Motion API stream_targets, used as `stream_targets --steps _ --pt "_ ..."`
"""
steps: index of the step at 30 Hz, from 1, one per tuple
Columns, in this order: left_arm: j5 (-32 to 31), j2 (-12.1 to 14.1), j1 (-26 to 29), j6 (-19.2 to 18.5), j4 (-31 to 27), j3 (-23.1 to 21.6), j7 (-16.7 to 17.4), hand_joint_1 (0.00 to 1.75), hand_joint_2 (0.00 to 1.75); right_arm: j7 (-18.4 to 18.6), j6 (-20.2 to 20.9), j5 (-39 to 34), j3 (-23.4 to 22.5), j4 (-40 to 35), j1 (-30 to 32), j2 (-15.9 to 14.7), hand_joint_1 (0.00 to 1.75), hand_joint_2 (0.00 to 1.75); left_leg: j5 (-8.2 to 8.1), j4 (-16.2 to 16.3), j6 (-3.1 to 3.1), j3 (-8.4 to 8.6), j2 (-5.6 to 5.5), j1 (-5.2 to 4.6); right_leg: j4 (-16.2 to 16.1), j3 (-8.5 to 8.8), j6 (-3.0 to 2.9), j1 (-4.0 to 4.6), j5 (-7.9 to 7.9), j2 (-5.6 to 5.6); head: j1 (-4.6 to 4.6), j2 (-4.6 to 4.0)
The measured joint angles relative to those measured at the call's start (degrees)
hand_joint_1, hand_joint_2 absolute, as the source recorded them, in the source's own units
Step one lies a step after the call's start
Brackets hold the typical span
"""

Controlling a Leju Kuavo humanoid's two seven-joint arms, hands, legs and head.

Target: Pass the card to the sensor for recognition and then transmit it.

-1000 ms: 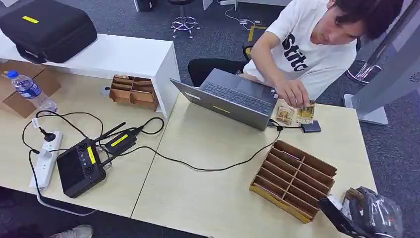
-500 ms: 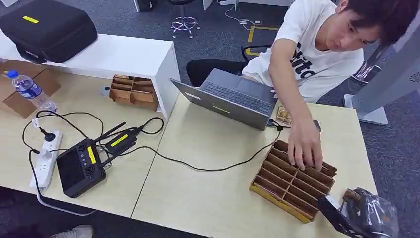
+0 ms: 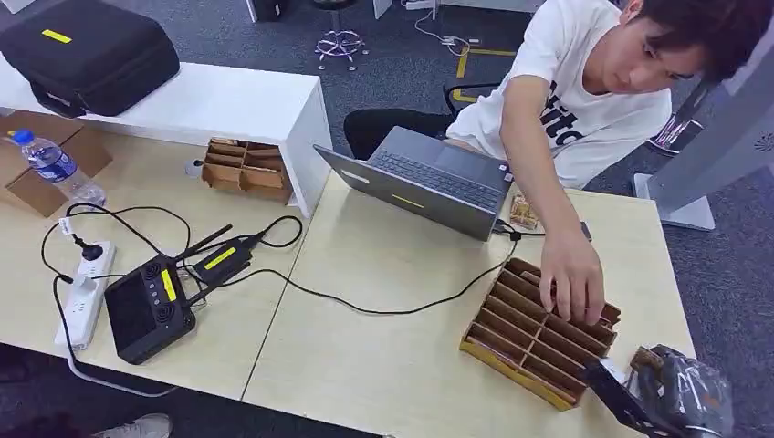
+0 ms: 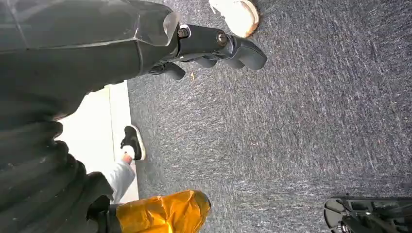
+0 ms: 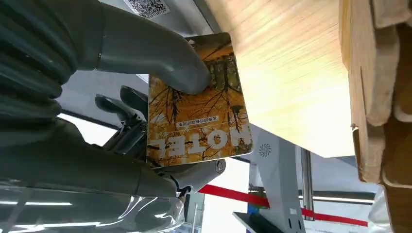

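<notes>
Right hand (image 5: 121, 121), thumb pinching the orange-and-yellow printed hotel card (image 5: 197, 104); left-hand (image 4: 214, 46) fingers curled, empty; sensor pass apparently pending.

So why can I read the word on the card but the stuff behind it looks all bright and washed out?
In the right wrist view the card sits close to the camera, pinched by the right robot hand, so its print is sharp; the background behind is overexposed, nearly white. In the head view the light is even and the table shows only soft shadows.
</notes>
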Motion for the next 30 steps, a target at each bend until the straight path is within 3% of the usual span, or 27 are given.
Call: stream_targets --steps 10,12,13,14,16,18,19,24,30 --pt "0.0 0.0 0.0 0.0 0.0 0.0 0.0 0.0 1.75 0.0 0.0 0.0 0.0 0.0 0.0 0.0 1.75 1.75 0.0 0.0 0.0 0.01 0.0 0.0 0.0 0.01 0.0 0.0 0.0 0.0 0.0 0.0" --pt "-0.5 0.1 0.1 -0.1 0.0 0.0 0.0 0.0 1.75 -2.9 -1.8 -1.1 0.1 -0.3 -0.9 0.0 1.75 1.75 0.01 0.0 0.02 -0.33 -0.02 -0.01 0.1 0.19 0.0 0.01 0.04 -0.02 0.04 0.0" --pt "-0.8 0.1 0.1 -0.3 0.0 0.0 0.0 0.0 1.75 -6.3 -4.4 -2.2 0.9 -2.0 -2.9 -0.2 1.75 1.75 0.02 0.0 0.01 -0.64 0.06 -0.08 0.2 0.0 -0.02 -0.06 0.06 0.11 0.07 0.0" --pt "-0.8 0.2 0.1 -0.4 0.0 0.0 0.0 0.0 1.75 -7.4 -5.2 -2.4 2.2 -4.3 -7.1 -0.2 1.75 1.75 0.03 0.0 -0.01 -0.73 0.5 -0.15 0.3 -0.38 -0.24 -0.15 0.23 0.52 0.07 0.0" --pt "-1.0 0.4 -0.6 -0.5 0.0 -0.1 0.0 0.0 1.75 -3.9 -1.8 -2.3 6.6 -6.7 -19.3 -0.6 1.75 1.75 0.09 0.0 -0.08 -0.52 1.31 -0.17 0.4 -0.76 -0.19 -0.21 0.47 1.29 -0.11 0.0" --pt "-1.0 0.5 -1.4 -0.7 0.0 -0.4 0.0 0.0 1.75 -1.3 4.5 -2.0 10.0 -6.3 -28.0 -1.1 1.75 1.75 0.35 0.0 -0.07 -0.06 1.11 -0.07 0.3 -0.53 -0.15 -0.1 0.49 1.09 0.0 0.0" --pt "-1.0 0.6 -1.4 -0.9 0.0 -0.6 0.0 0.0 1.75 -0.8 4.7 -1.8 11.5 -5.7 -30.8 -1.1 1.75 1.75 0.44 0.0 -0.13 -0.11 0.79 -0.04 0.3 -0.47 -0.15 -0.07 0.5 0.79 -0.02 0.0" --pt "-1.0 0.7 -1.3 -1.0 0.0 -1.6 0.1 0.0 1.75 0.6 4.5 -1.2 17.3 -2.3 -39.6 -1.1 1.75 1.75 0.52 0.0 -0.19 -0.25 0.36 0.0 0.4 -0.5 -0.2 -0.03 0.52 0.4 -0.04 0.0" --pt "-1.0 0.7 -1.3 -1.0 0.0 -2.1 0.1 0.0 1.75 1.6 4.4 -1.2 20.4 -0.5 -42.7 -1.1 1.75 1.75 0.5 0.0 -0.2 -0.3 0.36 0.0 0.4 -0.53 -0.22 -0.02 0.48 0.38 -0.07 0.0"
